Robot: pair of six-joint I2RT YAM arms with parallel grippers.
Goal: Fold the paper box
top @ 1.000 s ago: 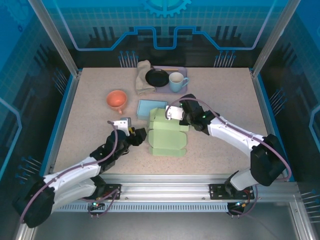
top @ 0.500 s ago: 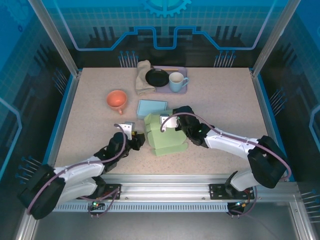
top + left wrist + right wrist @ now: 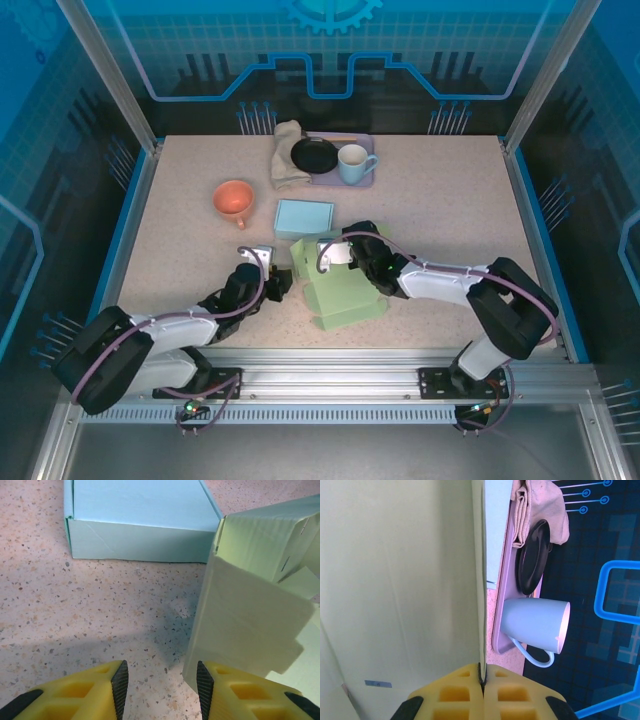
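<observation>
Pale green box [image 3: 345,293], half folded.
It lay skewed on the surface [image 3: 450,200] near the front, one wall standing.

the top view is bright and even, lit from overhead, with short soft shadows beside the green paper box [image 3: 345,297] on the table [image 3: 450,210]; the walls behind stay dim. in the left wrist view a broad soft shadow crosses the table, and the left gripper [image 3: 161,682] looks slightly blurred. in the right wrist view the mug [image 3: 535,622] is crisp, the near box panel washed pale.
</observation>
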